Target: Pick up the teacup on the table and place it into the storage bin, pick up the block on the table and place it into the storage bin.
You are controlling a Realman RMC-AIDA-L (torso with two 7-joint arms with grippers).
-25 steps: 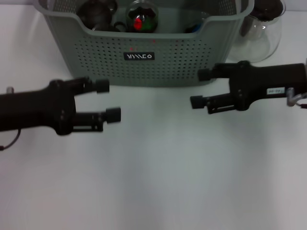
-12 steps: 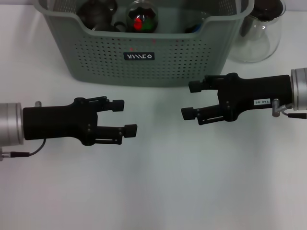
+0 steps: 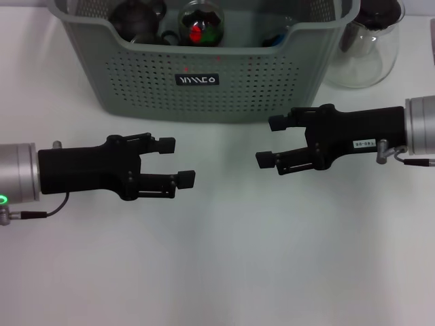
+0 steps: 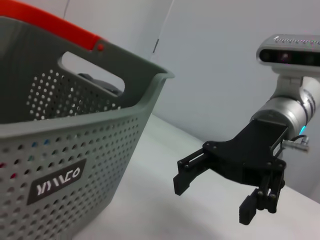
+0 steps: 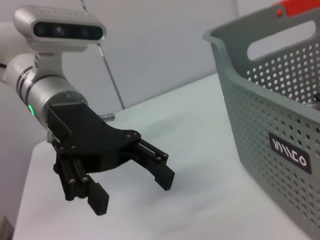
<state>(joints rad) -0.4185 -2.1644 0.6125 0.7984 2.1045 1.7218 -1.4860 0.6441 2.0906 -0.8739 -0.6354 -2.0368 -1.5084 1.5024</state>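
Two black claws face one another above the bare white worktop (image 3: 217, 272), in front of the large grey-green perforated plastic storage bin (image 3: 204, 88) with its small black label. The left claw (image 3: 175, 161) is released, its two fingers spread and nothing between them; the right claw (image 3: 272, 142) is likewise released and holds nothing. Both hang level, fingertips pointing inward toward each other, well apart, and clear of the bin's front wall. This reads as a resting or withdrawn pose rather than a reach, since no object lies below or between them.

Inside the bin, at its far side, sit a dark rounded teapot-like vessel (image 3: 136, 17) and a clear domed item with red and green contents (image 3: 198, 27); a small blue object (image 3: 275, 39) shows near the right inner wall. No teacup or block is visible on the worktop, so both are probably in the bin already. The bin's near wall hides its floor, and its far rim is cut off at the frame edge. A clear glass jug (image 3: 367, 47) stands just beside the bin's right end, partly cropped.
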